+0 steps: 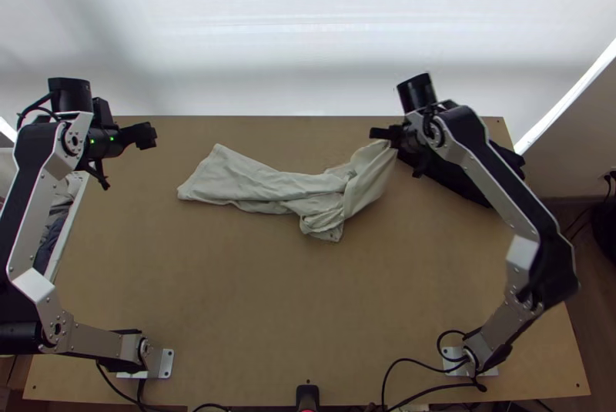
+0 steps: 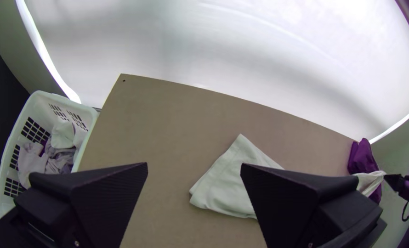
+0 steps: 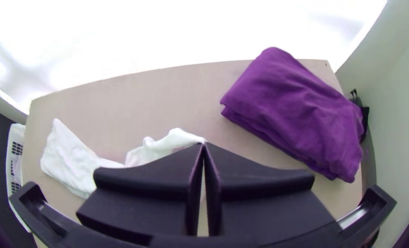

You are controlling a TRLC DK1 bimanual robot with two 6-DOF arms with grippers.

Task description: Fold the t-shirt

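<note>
T-shirt (image 1: 269, 187) lay bunched across the table (image 1: 231, 281), one end clamped in the right gripper (image 1: 384, 135). Folded purple cloth (image 3: 292, 110) lay near that gripper. White basket (image 2: 39, 108) beside the table contained loose garments (image 2: 57, 156), individually indistinct; in the top view, the left arm partly covered it. Left gripper (image 1: 145, 135), spread and unloaded, hung toward the far left corner.

Pale t-shirt (image 2: 227, 183) on table (image 2: 167, 119), basket (image 2: 41, 103) beside
</note>
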